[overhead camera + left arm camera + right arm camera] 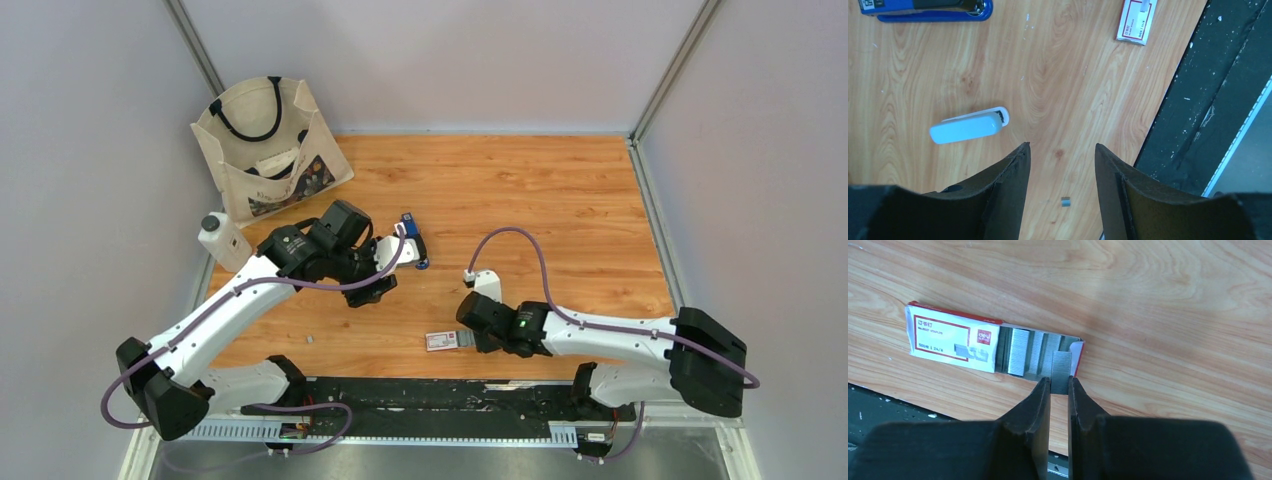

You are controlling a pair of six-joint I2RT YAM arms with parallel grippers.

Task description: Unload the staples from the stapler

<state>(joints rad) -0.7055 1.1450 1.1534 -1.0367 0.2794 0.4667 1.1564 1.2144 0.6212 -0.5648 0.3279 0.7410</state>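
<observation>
Pinching one staple strip (1061, 365) edgewise, the right gripper (1059, 383) could snap it or drag the staple box (950, 335).

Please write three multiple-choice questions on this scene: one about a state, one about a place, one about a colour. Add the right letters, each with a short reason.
1. The box at the right gripper is: A) shut B) slid open C) torn in two
2. The stapler lies: A) on the box B) near the left gripper C) between the right gripper's fingers
3. The stapler is: A) green B) yellow C) blue

1 B: its tray is out, showing staples.
2 B: the top view shows it beside that gripper, apart from the box.
3 C: its body is blue in the left wrist view.
</observation>
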